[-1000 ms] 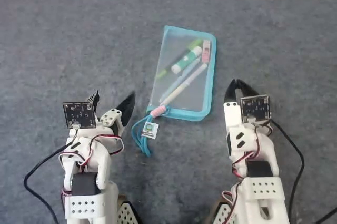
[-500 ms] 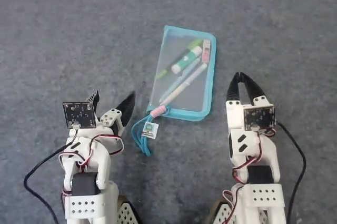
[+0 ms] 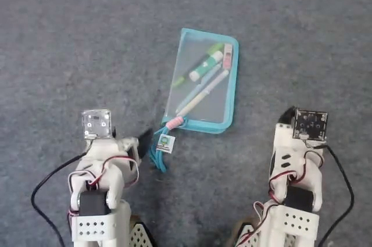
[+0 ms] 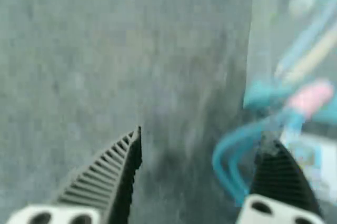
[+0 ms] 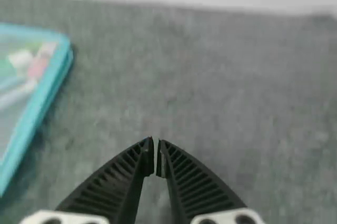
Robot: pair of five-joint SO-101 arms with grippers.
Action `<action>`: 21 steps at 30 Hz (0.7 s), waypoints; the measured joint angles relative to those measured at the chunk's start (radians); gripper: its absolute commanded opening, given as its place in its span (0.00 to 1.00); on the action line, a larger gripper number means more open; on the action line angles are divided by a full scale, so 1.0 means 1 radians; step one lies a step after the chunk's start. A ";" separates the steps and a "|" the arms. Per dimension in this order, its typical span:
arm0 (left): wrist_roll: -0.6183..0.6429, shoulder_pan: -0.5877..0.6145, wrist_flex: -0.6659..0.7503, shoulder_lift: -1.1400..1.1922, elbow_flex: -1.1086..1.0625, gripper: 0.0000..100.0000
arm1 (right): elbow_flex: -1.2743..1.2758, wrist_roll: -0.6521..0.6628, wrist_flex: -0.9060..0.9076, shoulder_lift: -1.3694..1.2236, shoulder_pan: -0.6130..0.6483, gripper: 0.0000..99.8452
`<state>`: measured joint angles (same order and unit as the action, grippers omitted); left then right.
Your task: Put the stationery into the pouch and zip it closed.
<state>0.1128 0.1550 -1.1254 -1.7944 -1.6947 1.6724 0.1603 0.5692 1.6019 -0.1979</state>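
A clear pouch with a teal border [image 3: 200, 84] lies flat at mid-table with several pens and a small eraser-like piece inside. Its pink zipper pull [image 3: 173, 122] sits at the near left corner, and a blue cord loop [image 3: 157, 155] with a small tag trails from it. My left gripper [image 4: 204, 138] is open and low over the cloth. The cord [image 4: 231, 155] and the pink pull [image 4: 310, 97] lie just beside one of its fingers, untouched. My right gripper [image 5: 156, 144] is shut on nothing, to the right of the pouch [image 5: 26, 87] and nearer than it.
Grey carpet-like cloth [image 3: 70, 55] covers the whole table. A pale wall edge runs along the far side. Both arm bases stand at the near edge, left [image 3: 96, 218] and right [image 3: 293, 218].
Both arms have drawn back toward their bases. The right gripper has stayed shut. The pouch and its cord have not moved.
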 measured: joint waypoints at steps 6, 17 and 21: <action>0.000 0.000 -0.130 0.000 0.000 0.33 | 0.000 0.000 0.290 0.002 0.000 0.01; 0.000 0.000 -0.132 0.000 0.000 0.33 | 0.000 0.000 0.454 0.002 0.000 0.01; 0.000 0.000 -0.132 0.000 0.000 0.33 | 0.000 0.000 0.454 0.002 0.000 0.01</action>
<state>0.1128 0.1550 -1.2574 -1.7944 -1.6947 1.6724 0.1603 1.0234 1.6034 -0.1979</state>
